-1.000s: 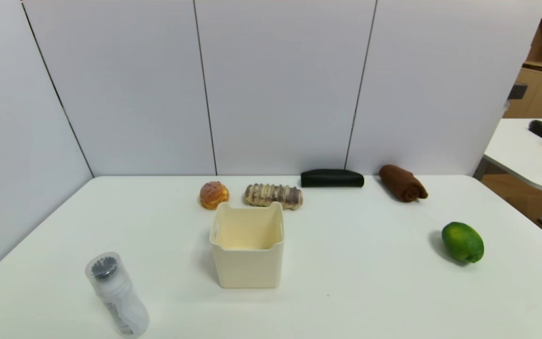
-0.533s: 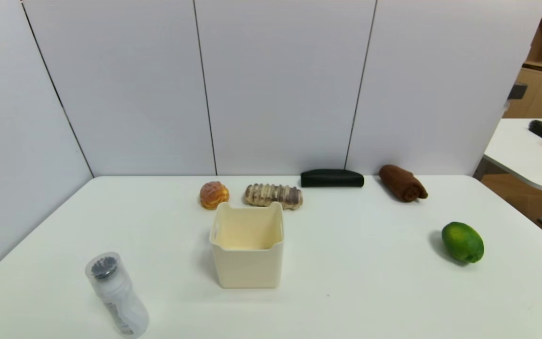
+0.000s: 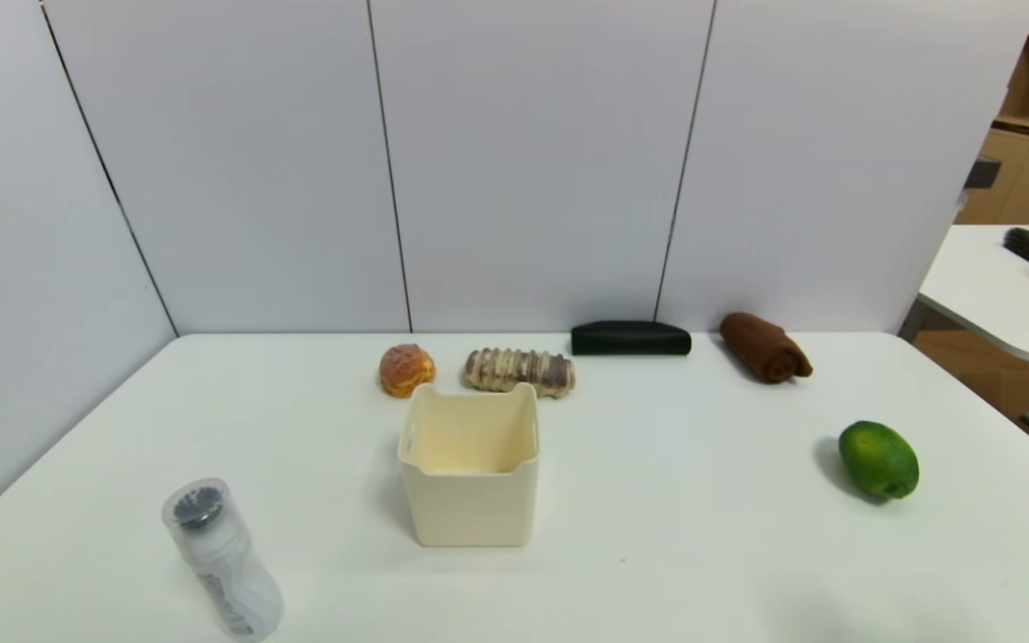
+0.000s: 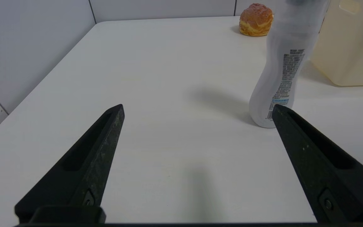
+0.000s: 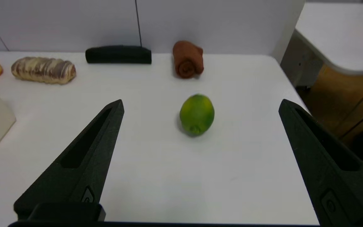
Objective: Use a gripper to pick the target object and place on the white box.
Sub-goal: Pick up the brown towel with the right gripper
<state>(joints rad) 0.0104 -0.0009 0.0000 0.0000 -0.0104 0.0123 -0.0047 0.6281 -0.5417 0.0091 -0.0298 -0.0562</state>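
Note:
The target object, a dark brown rolled towel (image 3: pixel 765 347), lies at the table's far right, near the back wall; the right wrist view shows the towel (image 5: pixel 188 59) end-on. The white box (image 3: pixel 470 462), a cream square bin, stands empty at the table's middle. My right gripper (image 5: pixel 200 105) is open over the near right part of the table, well short of the towel, with a green lime between them. My left gripper (image 4: pixel 197 107) is open over the near left, holding nothing. Neither gripper shows in the head view.
A green lime (image 3: pixel 878 459) lies front right. A clear bottle (image 3: pixel 221 558) stands front left. A round bun (image 3: pixel 406 369), a striped bread roll (image 3: pixel 520 371) and a black oblong case (image 3: pixel 630 338) sit along the back. A second table (image 3: pixel 1006 286) is beyond the right edge.
A faint shadow has appeared on the table's near right edge in the head view. The objects have not moved.

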